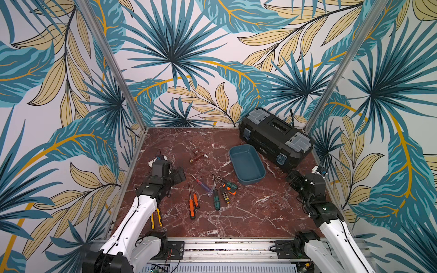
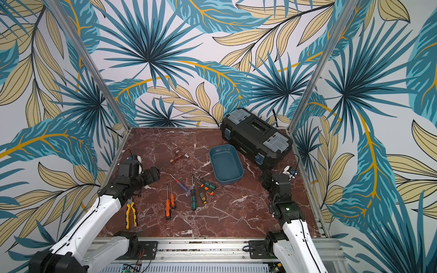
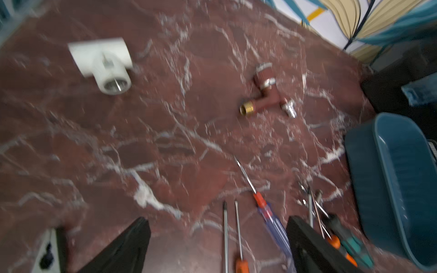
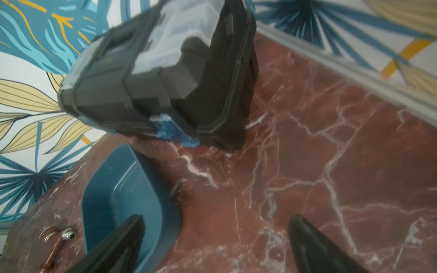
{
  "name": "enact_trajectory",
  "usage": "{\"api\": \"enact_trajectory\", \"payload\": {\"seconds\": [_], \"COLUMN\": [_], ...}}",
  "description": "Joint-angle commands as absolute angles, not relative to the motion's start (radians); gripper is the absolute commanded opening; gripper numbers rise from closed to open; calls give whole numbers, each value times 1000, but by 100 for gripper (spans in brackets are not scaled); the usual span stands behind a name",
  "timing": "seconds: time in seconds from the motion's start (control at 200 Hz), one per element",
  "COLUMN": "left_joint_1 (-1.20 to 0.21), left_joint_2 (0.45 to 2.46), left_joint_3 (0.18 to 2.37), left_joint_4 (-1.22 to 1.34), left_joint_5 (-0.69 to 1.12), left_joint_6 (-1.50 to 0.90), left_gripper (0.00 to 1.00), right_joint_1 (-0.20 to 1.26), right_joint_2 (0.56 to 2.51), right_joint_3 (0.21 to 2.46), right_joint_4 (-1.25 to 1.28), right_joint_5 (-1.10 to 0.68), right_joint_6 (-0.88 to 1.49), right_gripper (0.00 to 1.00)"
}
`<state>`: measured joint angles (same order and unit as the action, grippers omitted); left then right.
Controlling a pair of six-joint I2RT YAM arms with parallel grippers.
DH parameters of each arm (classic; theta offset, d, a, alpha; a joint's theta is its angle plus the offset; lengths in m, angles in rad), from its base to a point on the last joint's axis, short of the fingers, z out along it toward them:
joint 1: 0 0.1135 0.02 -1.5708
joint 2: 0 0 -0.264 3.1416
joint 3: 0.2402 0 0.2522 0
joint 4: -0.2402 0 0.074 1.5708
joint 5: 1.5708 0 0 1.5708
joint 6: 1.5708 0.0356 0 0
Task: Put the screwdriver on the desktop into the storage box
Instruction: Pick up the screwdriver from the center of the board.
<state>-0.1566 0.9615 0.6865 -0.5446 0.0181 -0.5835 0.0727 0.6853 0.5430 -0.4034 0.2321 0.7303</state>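
**Marble table, box empty, left arm beside the screwdrivers**

Red-brown marble with white veins covered the table, and walls with a leaf pattern closed it on three sides. Several screwdrivers lay in a loose group near the middle. All of them were on the table and none was in the storage box. The box stood empty just to the far right of the group, beside a black toolbox. Two orange screwdrivers lay side by side at the left of the group. A clear blue screwdriver lay next to them, and the green-handled ones crossed their shafts closer to the box.

The left pincer hung at the left of the group with its jaws spread and nothing between them. The right pincer was also released and empty, to the right of the box.

The step in hand seemed to be the reach for a first screwdriver. It would probably go best to choose one with free space around its handle. The jaws should turn across the handle, not across the thin shaft, and descend straight. The orange pair lay very close together, so a wide grip could catch both or push one away.
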Motion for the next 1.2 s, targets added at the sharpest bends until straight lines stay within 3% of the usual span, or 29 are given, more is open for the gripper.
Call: {"api": "enact_trajectory", "payload": {"seconds": [0.0, 0.1, 0.23, 0.536, 0.686, 1.007, 1.192], "left_joint_1": [-233, -298, -386, -555, -578, -583, -583], "left_joint_2": [882, 837, 838, 995, 1069, 1222, 1228], "left_joint_3": [653, 620, 581, 564, 567, 575, 575], "left_joint_4": [-813, -896, -917, -851, -804, -706, -728], "left_joint_5": [104, 121, 128, 69, 30, 2, -42], "left_joint_6": [-741, -772, -802, -855, -861, -836, -846], "left_gripper": [87, 79, 78, 61, 53, 44, 31], "right_joint_1": [74, 73, 72, 72, 72, 72, 72], "right_joint_2": [734, 772, 769, 727, 702, 648, 625], "right_joint_3": [582, 597, 598, 611, 604, 600, 600], "right_joint_4": [-570, -607, -611, -627, -646, -690, -711], "right_joint_5": [112, 112, 130, 185, 198, 228, 243], "right_joint_6": [793, 790, 773, 722, 728, 724, 725], "right_gripper": [100, 100, 100, 100, 100, 100, 99]}}
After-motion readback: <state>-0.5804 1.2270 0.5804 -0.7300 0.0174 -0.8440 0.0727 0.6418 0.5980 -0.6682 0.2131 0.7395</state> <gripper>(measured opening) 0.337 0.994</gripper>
